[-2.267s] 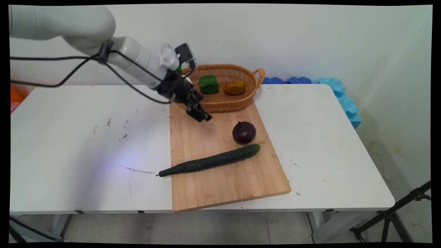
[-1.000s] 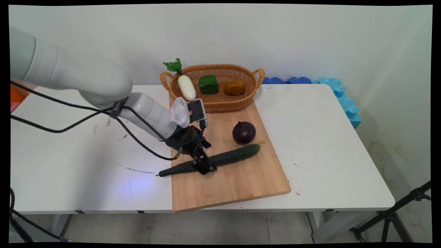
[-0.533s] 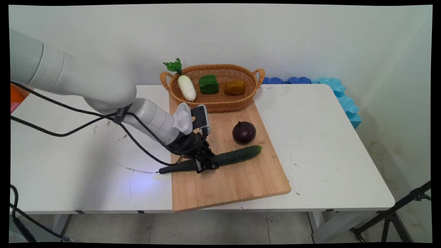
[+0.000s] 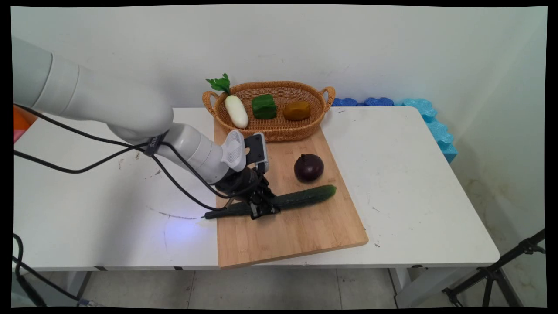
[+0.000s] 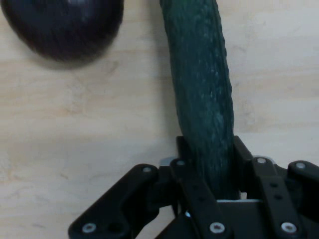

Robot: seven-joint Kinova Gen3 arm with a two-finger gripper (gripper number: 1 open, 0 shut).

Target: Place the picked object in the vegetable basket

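Now | fingers (image 4: 263, 208) clamped on cucumber (image 4: 305, 197) | cucumber shifted slightly right on board (image 4: 301, 231)

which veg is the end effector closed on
The long dark green cucumber on the cutting board; the end effector grips it, unlike the purple onion or basket vegetables.

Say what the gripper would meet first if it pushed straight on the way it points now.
The gripper is already shut on the cucumber, pointing steeply down; straight on, it would probably press into the cutting board.
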